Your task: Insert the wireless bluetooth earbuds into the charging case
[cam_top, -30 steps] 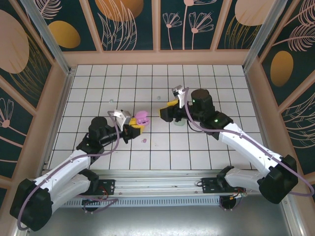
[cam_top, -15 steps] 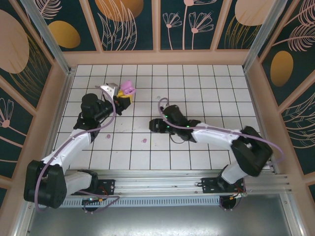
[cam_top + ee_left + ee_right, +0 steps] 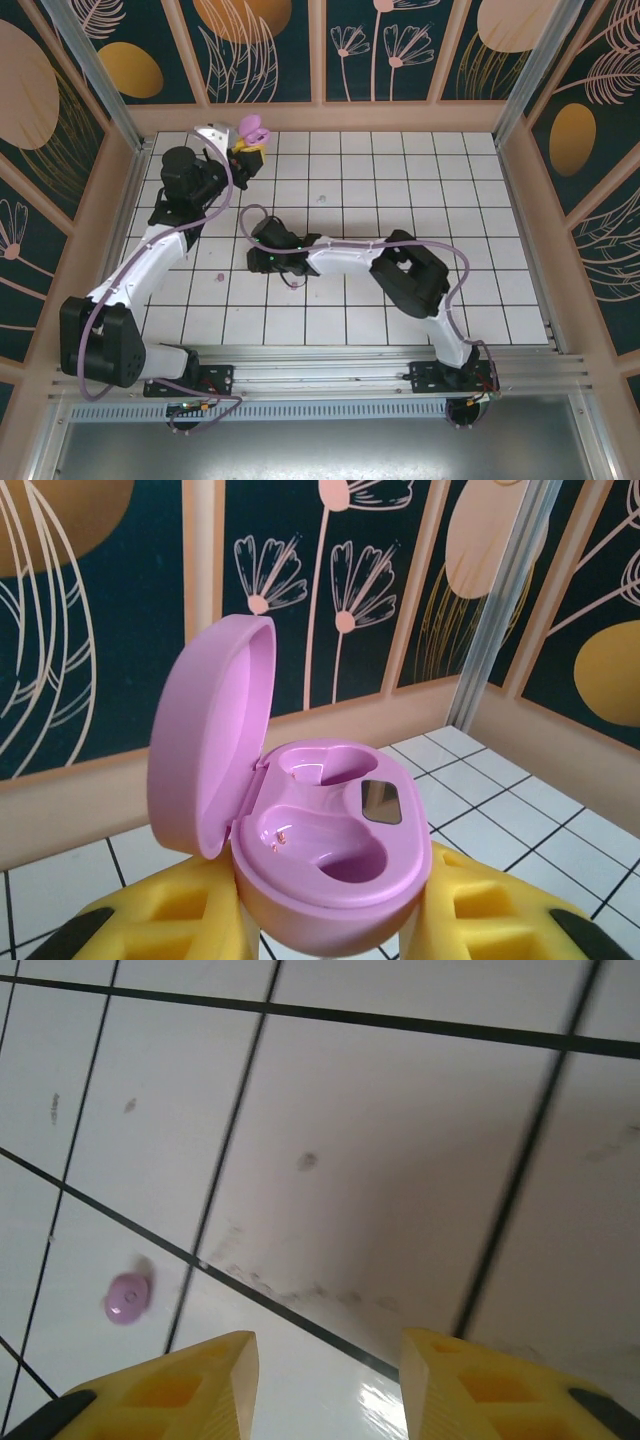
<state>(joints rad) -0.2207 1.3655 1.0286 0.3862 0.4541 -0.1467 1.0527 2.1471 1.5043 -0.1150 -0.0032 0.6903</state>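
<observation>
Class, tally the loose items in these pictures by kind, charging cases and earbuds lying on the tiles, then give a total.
Pink oval charging case, lid open: 1
Tiny pebble-like earbuds on the white tiles: 2
Total: 3

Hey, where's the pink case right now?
In the top view, the pink case is at the far left, close to the back wall, held lid-open in the left gripper.

White tiled table point(image 3: 450, 200) carries one pink-purple earbud point(image 3: 127, 1297) beside a grid line.
</observation>
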